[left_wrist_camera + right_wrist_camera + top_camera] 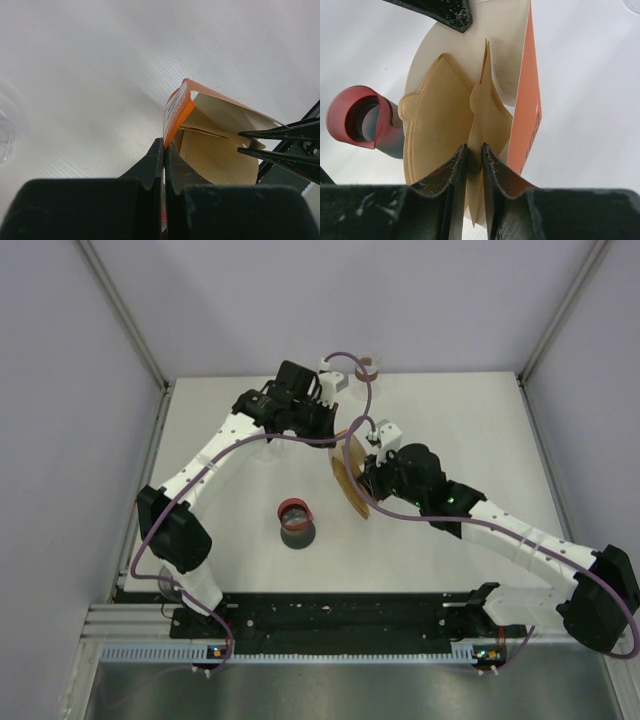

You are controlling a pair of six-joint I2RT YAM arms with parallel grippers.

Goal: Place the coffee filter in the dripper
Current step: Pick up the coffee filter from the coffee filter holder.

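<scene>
The orange filter package [352, 465] is held up off the table between both arms. My left gripper [164, 150] is shut on its orange side wall [175, 112]; brown filters [215, 155] show inside. My right gripper [475, 150] is closing on a single brown coffee filter [487, 110] that stands out from the stack [437, 115] in the open package [527, 115]. The red dripper [294, 512] stands on the table, left of and below the package; it also shows in the right wrist view [355, 117]. The right gripper's fingers [280, 132] show in the left wrist view.
A small clear glass vessel [368, 368] stands at the table's back edge, behind the left gripper [335, 430]. Metal frame posts [125, 315] rise at both back corners. The white table [230, 540] ends at the arm rail at the front.
</scene>
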